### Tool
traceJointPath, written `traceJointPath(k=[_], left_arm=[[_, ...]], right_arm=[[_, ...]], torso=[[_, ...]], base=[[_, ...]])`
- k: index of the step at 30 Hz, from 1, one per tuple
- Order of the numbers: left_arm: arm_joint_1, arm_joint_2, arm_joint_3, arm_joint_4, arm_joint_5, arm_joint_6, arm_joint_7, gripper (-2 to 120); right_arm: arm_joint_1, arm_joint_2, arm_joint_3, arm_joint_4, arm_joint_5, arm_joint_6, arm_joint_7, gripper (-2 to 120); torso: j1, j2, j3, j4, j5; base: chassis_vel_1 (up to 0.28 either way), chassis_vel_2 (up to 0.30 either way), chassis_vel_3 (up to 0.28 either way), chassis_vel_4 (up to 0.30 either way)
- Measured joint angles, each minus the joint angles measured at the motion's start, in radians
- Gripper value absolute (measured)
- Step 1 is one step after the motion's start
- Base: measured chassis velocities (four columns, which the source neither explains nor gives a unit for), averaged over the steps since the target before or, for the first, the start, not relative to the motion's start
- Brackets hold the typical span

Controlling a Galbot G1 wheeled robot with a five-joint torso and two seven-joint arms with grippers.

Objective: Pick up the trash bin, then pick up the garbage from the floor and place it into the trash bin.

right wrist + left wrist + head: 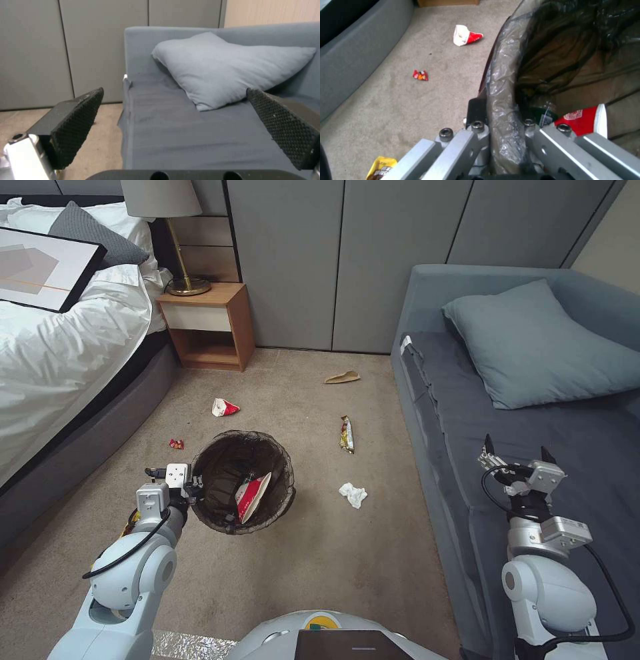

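1. Since our left gripper [192,488] is already clamped on the rim of the trash bin [280,500], one finger outside the bag-covered edge and one inside as the left wrist view shows, we judge the first part of the task done or nearly so; whether the bin is lifted clear of the carpet [333,567] we cannot tell.
2. Inside the bin, against its dark bag lining, lies a red-and-white paper cup [252,497], so we count at least one piece of garbage as collected. Something dark beside the cup is too unclear to name.
3. Left on the floor we see another crushed red-and-white cup [225,407] beyond the bin, a small red wrapper [176,444] near the bed [60,360], a long snack wrapper [347,435] to the bin's right, a white crumpled tissue [353,495] nearer the sofa [533,460], and a tan paper scrap [343,377] farthest away, by the wall.
4. A yellow wrapper [381,168] also lies on the carpet close under our left arm.
5. Our right gripper [519,453] hangs over the sofa seat, its fingers spread wide with nothing between them, well apart from every piece of litter.
6. By our reckoning, most of the collecting remains.
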Motion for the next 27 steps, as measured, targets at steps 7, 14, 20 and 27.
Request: traceJointPath(k=[7,14,20,27], left_arm=[[0.001,-0.006,0.008,0.009,0.009,0.000,0.001,3],[0.000,-0.004,0.003,0.009,0.009,0.000,0.002,3],[-0.001,-0.004,0.001,0.013,0.009,0.000,0.002,3],[-0.002,-0.005,0.002,0.015,0.009,0.000,0.002,3]], right_arm=[[-0.001,0.004,0.000,-0.017,0.001,0.004,-0.009,100],[0.005,0.007,-0.006,-0.024,-0.001,0.006,-0.012,100],[0.006,0.011,-0.011,-0.026,-0.009,0.007,-0.012,100],[0.004,0.011,-0.011,-0.027,-0.019,0.017,-0.014,100]], torso=[[0.000,0.000,0.000,0.0001,0.0000],[0.000,0.000,0.000,0.0000,0.0000],[0.000,0.000,0.000,0.0003,-0.0002],[0.000,0.000,0.000,-0.0001,0.0000]], base=[[-0.087,0.087,0.093,-0.068],[-0.161,0.142,0.139,-0.155],[-0.164,0.182,0.180,-0.169],[-0.160,0.159,0.156,-0.159]])
